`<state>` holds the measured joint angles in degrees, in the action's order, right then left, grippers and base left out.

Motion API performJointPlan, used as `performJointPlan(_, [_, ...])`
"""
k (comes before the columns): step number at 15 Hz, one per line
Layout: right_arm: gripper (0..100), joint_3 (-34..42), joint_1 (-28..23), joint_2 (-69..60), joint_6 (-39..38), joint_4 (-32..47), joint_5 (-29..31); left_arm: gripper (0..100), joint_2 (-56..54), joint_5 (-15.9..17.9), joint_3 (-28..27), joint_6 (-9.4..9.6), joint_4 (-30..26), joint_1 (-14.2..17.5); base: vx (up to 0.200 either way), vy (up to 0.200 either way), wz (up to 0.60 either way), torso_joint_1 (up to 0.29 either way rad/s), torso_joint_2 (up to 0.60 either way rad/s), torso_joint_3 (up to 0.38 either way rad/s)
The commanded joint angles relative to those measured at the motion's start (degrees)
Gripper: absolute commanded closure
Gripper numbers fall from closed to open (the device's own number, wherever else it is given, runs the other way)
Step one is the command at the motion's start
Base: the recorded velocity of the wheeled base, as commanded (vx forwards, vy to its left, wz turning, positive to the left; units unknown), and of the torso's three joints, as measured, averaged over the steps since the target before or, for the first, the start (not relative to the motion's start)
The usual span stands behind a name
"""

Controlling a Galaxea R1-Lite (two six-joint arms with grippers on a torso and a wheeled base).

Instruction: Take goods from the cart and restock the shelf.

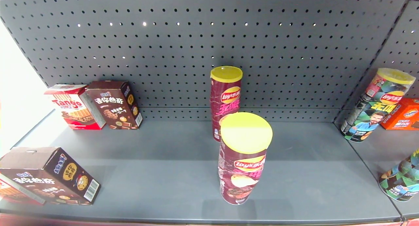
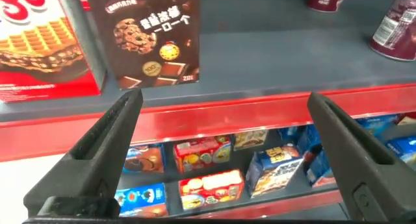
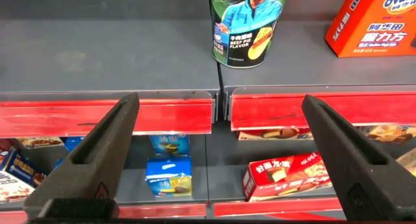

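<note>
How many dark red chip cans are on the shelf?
2. The back chip can stands near the pegboard; the front chip can stands just in front of it. None seems hidden.

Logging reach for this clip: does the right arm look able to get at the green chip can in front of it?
Probably yes. The right gripper is open and faces the green chip can, upright just behind the red shelf rail, with nothing between them; the orange box stands apart.
</note>
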<state>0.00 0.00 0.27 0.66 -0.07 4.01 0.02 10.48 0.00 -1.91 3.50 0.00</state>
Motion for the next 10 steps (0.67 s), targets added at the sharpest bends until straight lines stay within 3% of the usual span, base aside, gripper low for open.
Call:
performJointPlan(1, [0,0.0,0.0,0.08,0.04,-0.01,0.03,0,0.15,-7.85,0.0,2.53,-0.6,0.09,0.0,0.0,0.0,0.0,0.0,0.0])
performJointPlan(2, [0,0.0,0.0,0.08,0.04,-0.01,-0.06,0,0.15,-16.64,0.0,3.41,-3.5,0.09,0.0,0.0,0.0,0.0,0.0,0.0])
performJointPlan(3, [0,0.0,0.0,0.08,0.04,-0.01,-0.06,0,0.15,-15.76,0.0,3.23,-3.5,0.09,0.0,0.0,0.0,0.0,0.0,0.0])
performJointPlan(4, [0,0.0,0.0,0.08,0.04,-0.01,-0.06,0,0.15,-14.0,0.0,4.9,-3.24,0.09,0.0,0.0,0.0,0.0,0.0,0.0])
performJointPlan(5, [0,-0.09,0.0,0.08,0.04,-0.01,-0.06,0,0.24,-10.57,0.0,7.28,-3.32,-0.09,0.0,0.0,0.0,0.0,0.0,0.0])
performJointPlan(6, [0,-0.09,0.0,0.08,0.04,-0.01,-0.06,0,0.24,-4.95,0.0,7.28,-3.5,-0.09,0.0,0.0,0.0,0.0,0.0,0.0])
performJointPlan(10, [0,-0.09,0.0,0.08,0.04,-0.01,-0.06,0,0.33,-4.86,0.0,6.22,-3.5,-0.18,0.0,0.0,0.0,0.0,0.0,0.0])
